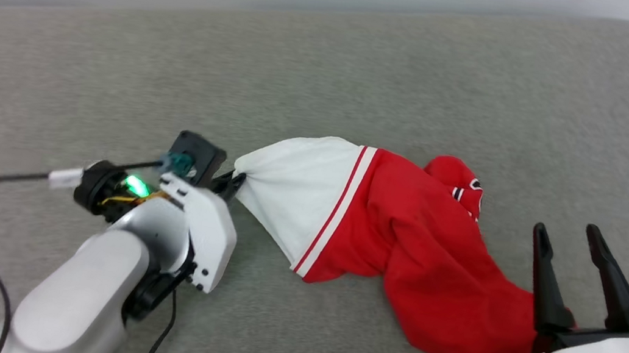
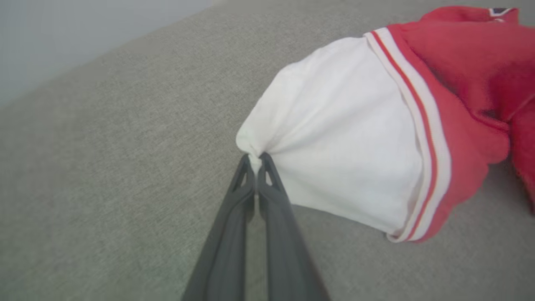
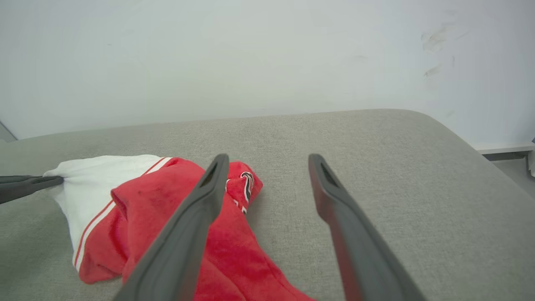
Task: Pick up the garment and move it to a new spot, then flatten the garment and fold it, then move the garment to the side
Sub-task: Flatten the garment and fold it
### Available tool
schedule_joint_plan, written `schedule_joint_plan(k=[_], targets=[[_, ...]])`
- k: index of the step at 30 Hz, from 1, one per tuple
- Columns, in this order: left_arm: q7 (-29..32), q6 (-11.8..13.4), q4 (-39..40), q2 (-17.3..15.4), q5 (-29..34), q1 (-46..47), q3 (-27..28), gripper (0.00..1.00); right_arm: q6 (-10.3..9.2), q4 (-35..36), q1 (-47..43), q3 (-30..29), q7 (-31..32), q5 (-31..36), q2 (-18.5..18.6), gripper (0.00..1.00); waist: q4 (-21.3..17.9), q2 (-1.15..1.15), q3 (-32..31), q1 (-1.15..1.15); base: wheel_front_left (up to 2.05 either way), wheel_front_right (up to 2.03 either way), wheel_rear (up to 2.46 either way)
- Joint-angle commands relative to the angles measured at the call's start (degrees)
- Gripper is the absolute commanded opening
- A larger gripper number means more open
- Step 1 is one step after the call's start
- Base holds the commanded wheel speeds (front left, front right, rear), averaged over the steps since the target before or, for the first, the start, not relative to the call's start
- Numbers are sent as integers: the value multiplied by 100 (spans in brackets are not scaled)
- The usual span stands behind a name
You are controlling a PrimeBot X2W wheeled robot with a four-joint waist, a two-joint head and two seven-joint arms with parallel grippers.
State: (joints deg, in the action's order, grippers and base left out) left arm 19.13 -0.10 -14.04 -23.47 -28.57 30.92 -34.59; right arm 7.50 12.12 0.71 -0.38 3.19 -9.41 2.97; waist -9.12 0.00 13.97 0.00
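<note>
On the grey upholstered surface [image 1: 330, 62], the garment [image 1: 404, 238] lies bunched in a long red heap, its white sleeve with red-striped trim drawn to a point at my left gripper [image 2: 255, 160], which is clamped on the sleeve's tip. My right gripper [image 1: 566, 231] hangs spread and empty over the red near end. Bare surface lies behind and to the left, and its rounded corner is at far right.
</note>
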Motion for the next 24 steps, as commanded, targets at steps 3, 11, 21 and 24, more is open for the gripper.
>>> schedule_joint_plan(k=[3, 11, 21, 24], targets=[[-178, 229, 346, -162, -36, -374, 145, 0, -2, 63, -102, -131, 89, 37, -11, 100, 525, 0, -290, 0, 0, 0, 0], [-280, 1071, 1101, -634, -461, -2027, 693, 0, -2, 169, -358, -348, 286, -31, -9, 100, 1047, 0, -615, 0, 0, 0, 0], [-774, 1309, 518, -386, -1154, -3052, 1177, 100, -2, 137, -579, -403, 400, -123, -10, 100, 1097, 0, -823, 0, 0, 0, 0], [-1234, 1291, 480, -294, -1028, -2883, 1244, 100, -2, 157, -603, -410, 449, -102, -10, 100, 1080, 0, -907, 0, 0, 0, 0]])
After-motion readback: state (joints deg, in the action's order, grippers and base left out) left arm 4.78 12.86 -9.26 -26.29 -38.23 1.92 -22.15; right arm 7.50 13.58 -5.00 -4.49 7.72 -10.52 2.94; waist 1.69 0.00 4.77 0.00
